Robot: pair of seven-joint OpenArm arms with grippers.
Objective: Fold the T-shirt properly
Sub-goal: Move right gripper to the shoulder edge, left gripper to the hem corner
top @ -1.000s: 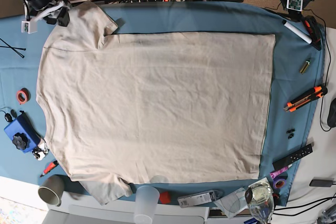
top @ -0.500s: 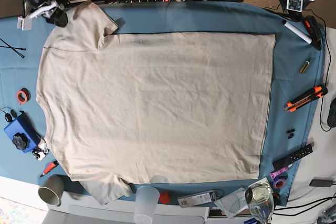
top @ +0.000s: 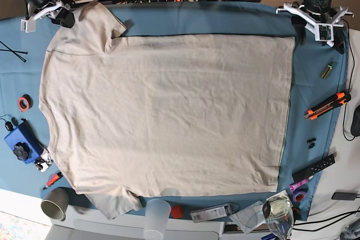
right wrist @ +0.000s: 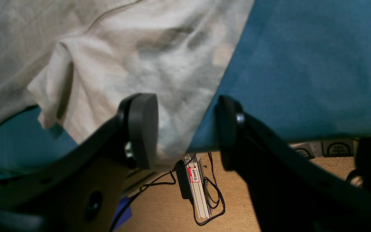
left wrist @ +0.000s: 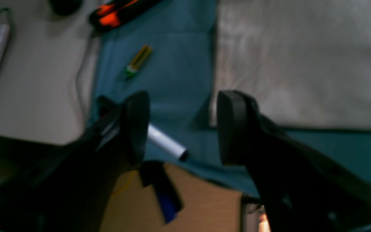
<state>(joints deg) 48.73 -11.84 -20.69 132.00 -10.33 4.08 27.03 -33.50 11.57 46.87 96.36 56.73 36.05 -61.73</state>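
Since a second ago the left tool has shifted inward over the far right corner of the counter, toward the hem corner of the T-shirt, and its jaws now stand spread with nothing between them. The right tool hovers at the far left over the upper sleeve, jaws likewise spread and empty. The T-shirt lies flat and spread across the blue tablecloth, collar end to the left, hem to the right, one sleeve hanging off the near edge. At that near edge stand a paper cup and a clear plastic cup; I cannot tell what is in them. Bare cloth runs along the far edge and down the right side, where an orange utility knife lies.
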